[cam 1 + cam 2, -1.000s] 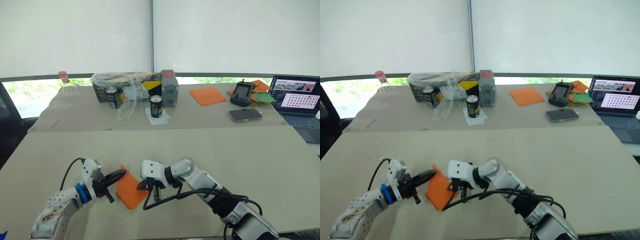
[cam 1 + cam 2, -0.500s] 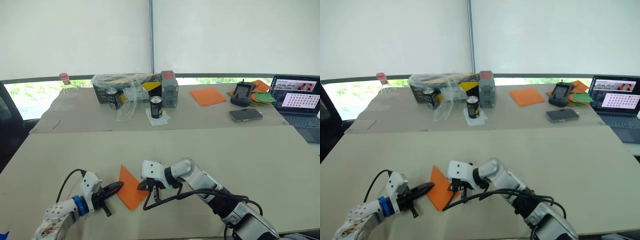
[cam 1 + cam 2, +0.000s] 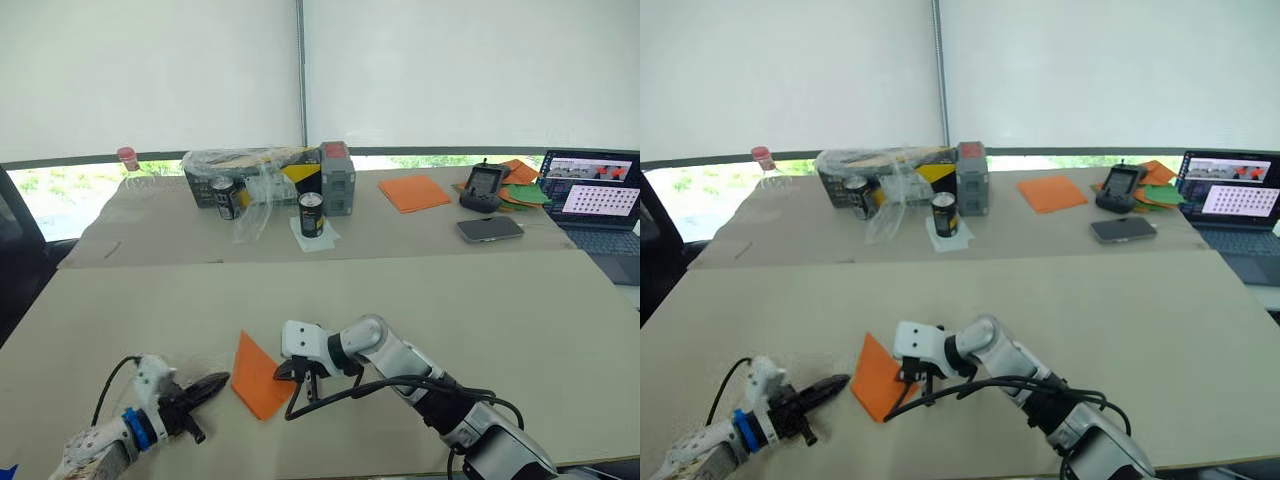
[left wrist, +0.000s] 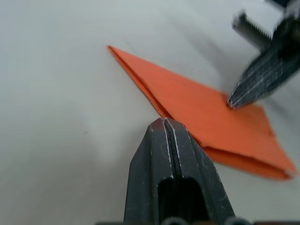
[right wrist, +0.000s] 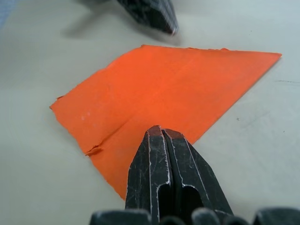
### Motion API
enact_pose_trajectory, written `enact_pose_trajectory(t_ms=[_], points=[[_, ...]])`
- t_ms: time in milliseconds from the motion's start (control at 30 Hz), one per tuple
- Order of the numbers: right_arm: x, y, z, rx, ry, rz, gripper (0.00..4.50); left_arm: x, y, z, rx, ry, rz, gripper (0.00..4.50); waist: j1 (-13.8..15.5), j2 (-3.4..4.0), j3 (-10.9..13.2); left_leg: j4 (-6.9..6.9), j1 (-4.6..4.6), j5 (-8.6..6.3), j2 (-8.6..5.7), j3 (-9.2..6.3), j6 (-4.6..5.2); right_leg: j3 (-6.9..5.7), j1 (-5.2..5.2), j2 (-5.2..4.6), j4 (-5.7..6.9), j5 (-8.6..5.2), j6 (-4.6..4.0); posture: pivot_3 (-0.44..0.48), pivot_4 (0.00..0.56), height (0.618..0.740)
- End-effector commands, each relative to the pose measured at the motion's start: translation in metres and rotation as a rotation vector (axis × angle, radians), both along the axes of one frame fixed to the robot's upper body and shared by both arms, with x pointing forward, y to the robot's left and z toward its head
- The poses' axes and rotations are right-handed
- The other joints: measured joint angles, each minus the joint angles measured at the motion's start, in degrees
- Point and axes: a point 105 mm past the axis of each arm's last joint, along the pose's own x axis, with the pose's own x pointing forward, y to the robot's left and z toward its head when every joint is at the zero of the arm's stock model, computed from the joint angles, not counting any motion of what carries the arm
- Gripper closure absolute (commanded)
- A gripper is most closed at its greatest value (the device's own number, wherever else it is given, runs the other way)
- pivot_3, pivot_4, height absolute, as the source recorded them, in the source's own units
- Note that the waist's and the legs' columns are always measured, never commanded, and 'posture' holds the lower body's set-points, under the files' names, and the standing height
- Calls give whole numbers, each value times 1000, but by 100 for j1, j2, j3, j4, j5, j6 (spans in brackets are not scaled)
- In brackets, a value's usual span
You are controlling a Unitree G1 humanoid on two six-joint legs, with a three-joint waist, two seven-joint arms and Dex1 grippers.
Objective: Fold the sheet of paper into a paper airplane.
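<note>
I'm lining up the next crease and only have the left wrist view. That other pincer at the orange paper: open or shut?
Observer: Shut. The right wrist view shows the right pincer closed, its tip over the sheet of paper.
Operator: Does the sheet lie flat there?
Observer: Mostly. A fold line crosses it, and one edge has a small torn flap.
Operator: Any spare paper?
Observer: Yes, the head views show an orange stack on the far table.
</note>
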Motion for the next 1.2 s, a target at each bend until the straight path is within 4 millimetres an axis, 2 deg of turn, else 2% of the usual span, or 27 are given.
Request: enact_pose_trajectory(t_ms=[33, 67, 200, 267, 333, 433, 667, 767, 900, 1000, 1133, 1200], points=[[15, -20, -4, -18, 23, -113, 4500, 0, -3, 16, 25, -37, -47, 4477, 27, -14, 13, 0, 0, 1, -2, -2, -1, -1, -1, -1, -1, 1, -1, 0, 150, 740], [16, -23, 2, -12, 5, -106, 4500, -1, -5, 15, 37, -31, -58, 4477, 35, -16, 21, 1, 0, 2, -8, -1, -3, 0, -1, -6, -3, 1, -2, 0, 150, 740], [20, -30, 50, 74, -64, -113, 4500, 3, -9, 7, 86, 12, -82, 4477, 96, -30, 77, 5, -37, 3, -22, 6, -5, 10, -18, -22, -15, 2, -2, 0, 150, 740], [20, -37, 63, 86, -83, -122, 4500, 4, -10, 5, 107, 40, -95, 4477, 112, -38, 81, 22, -103, 4, -23, 6, -8, 10, -88, -20, -6, 5, 0, 0, 150, 740], [20, -53, 72, 67, -100, -136, 4500, 10, -10, 7, 128, 57, -105, 4477, 124, -37, 81, 26, -155, 17, -23, 4, -30, 9, -141, -17, 6, 7, 1, 0, 150, 740], [19, -74, 76, 22, -114, -153, 4500, 14, -13, 6, 201, 85, -167, 4477, 149, -40, 83, 29, -208, 23, -24, 3, -40, 3, -199, -22, 33, 8, 0, 0, 150, 740], [11, -98, 74, -17, -99, -205, 4500, 22, -11, 12, 230, 69, -188, 4477, 134, -45, 87, 34, -193, 24, -23, 14, -38, 15, -190, -17, 45, 8, -2, 0, 150, 740], [2, -103, 72, 3, -62, -214, 4500, 33, -7, 28, 184, 39, -157, 4477, 139, -53, 93, 36, -194, 24, -22, 13, -37, 14, -192, -14, 50, 8, -2, 0, 150, 740], [-11, -106, 67, -2, -32, -193, 4500, 32, -9, 43, 172, 20, -215, 4477, 131, -76, 107, 44, -197, 24, -21, 11, -37, 11, -190, -14, 53, 8, -1, 0, 150, 740], [-15, -105, 65, 6, -15, -189, 4500, 30, -8, 44, 176, 57, -241, 3655, 121, -78, 109, 46, -196, 24, -23, 15, -37, 14, -190, -16, 53, 8, -1, 0, 150, 740], [-11, -108, 63, -20, -58, -199, 4500, 25, -6, 39, 190, 132, -268, 2376, 121, -78, 109, 49, -195, 24, -21, 14, -37, 14, -192, -12, 59, 8, -1, 0, 150, 740], [-9, -110, 62, -29, -70, -212, 4500, 29, -2, 41, 136, 168, -212, 1645, 127, -79, 109, 50, -195, 24, -22, 14, -37, 13, -191, -13, 61, 8, -1, 0, 150, 740]])
